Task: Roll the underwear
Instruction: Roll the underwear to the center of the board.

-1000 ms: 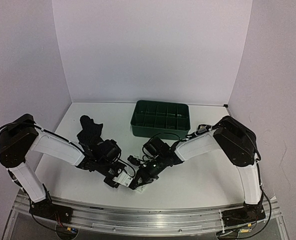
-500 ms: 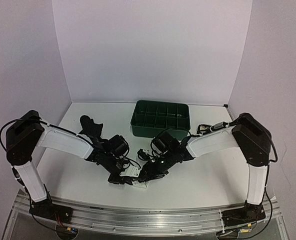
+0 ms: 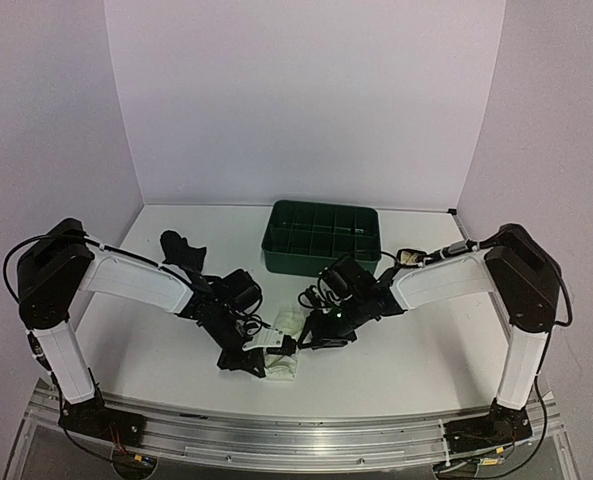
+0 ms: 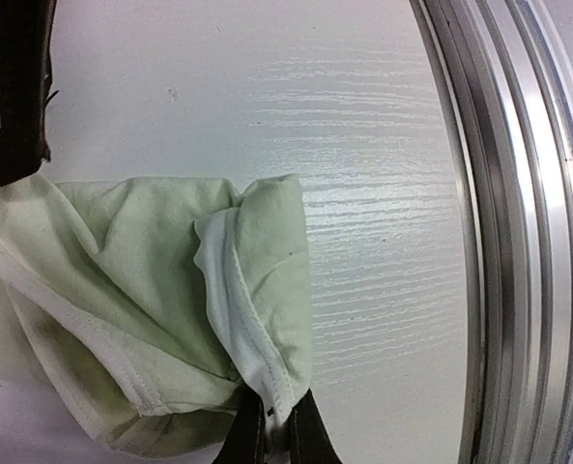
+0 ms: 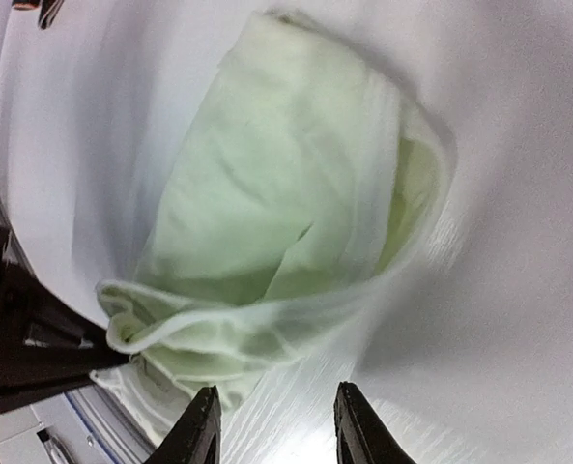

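The plain cream-white underwear (image 3: 285,323) lies bunched near the table's front, partly folded over itself. In the left wrist view it (image 4: 151,290) fills the lower left. My left gripper (image 3: 259,357) is shut on its stitched hem (image 4: 267,387), its jaws (image 4: 277,433) pinching the seam. My right gripper (image 3: 314,336) is open and empty, with the cloth (image 5: 267,222) just beyond its fingertips (image 5: 201,430). One right finger (image 4: 20,87) shows in the left wrist view, at the cloth's far corner. The black underwear (image 3: 181,248) lies crumpled at the back left. The cream one with black edging lies just right of the green tray, partly hidden by the right arm.
The green compartment tray (image 3: 321,240) stands at the back centre, just behind the right arm. The metal rail at the table's front edge (image 4: 518,232) runs close to the left gripper. White walls close in the back and both sides.
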Available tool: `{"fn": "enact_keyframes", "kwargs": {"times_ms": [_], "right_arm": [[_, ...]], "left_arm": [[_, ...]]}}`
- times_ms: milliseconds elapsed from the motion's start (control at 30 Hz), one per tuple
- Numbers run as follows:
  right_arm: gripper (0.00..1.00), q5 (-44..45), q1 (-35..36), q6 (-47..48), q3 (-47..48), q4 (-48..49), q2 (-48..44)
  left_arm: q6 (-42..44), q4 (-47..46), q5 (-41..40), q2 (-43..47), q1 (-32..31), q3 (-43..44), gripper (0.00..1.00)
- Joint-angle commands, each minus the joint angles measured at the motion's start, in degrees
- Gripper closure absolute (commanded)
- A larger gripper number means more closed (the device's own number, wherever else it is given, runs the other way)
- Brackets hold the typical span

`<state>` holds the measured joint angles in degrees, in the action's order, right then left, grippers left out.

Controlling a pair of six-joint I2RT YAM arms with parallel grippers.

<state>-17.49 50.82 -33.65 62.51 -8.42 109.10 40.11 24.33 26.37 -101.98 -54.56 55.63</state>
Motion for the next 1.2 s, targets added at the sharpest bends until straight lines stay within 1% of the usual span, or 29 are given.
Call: {"fn": "enact_keyframes", "kwargs": {"times_ms": [0,133,300,367,467,567,600,700,867,1033,1100,1167], "right_arm": [[0.63,2.3,-0.2,-3.0,3.8,-0.2,4.0],[0.63,3.3,-0.2,0.7,1.9,0.7,0.1],[0.62,5.5,0.2,9.0,-6.3,3.0,-9.1],[0.62,6.2,1.0,12.7,-10.4,5.4,-12.6],[0.62,9.8,4.5,20.7,-15.3,7.9,-17.6],[0.61,17.7,12.2,33.5,-16.6,8.5,-19.7],[0.61,20.5,14.4,38.1,-16.4,9.9,-19.7],[0.58,24.7,17.4,45.6,-13.9,11.4,-17.1],[0.56,26.2,18.4,55.4,-8.2,11.4,-10.0],[0.56,24.6,18.4,60.2,-4.4,11.2,-3.4],[0.58,24.3,18.4,60.7,-3.8,11.1,-1.7],[0.62,25.6,18.4,60.6,-3.7,11.1,-0.2]], "left_arm": [[-6.2,5.8,7.0,-2.9,0.3,4.3,1.00],[-10.0,7.8,12.1,-4.8,1.8,6.6,1.00],[-15.2,8.0,18.4,-7.9,5.5,8.7,1.00],[-16.4,7.6,19.3,-8.1,6.2,8.9,1.00],[-17.7,7.4,20.6,-8.8,6.9,9.6,1.00],[-19.0,8.2,22.2,-10.6,7.3,11.0,1.00],[-19.4,8.5,22.8,-11.2,7.4,11.6,1.00],[-19.9,8.9,24.0,-12.4,7.5,12.6,1.00],[-20.1,10.0,25.2,-13.6,7.6,13.8,1.00],[-20.0,10.4,25.6,-14.5,7.6,14.5,1.00],[-19.9,10.7,25.6,-14.9,7.6,14.8,1.00],[-19.7,10.8,25.7,-15.0,7.6,14.8,1.00]]}}
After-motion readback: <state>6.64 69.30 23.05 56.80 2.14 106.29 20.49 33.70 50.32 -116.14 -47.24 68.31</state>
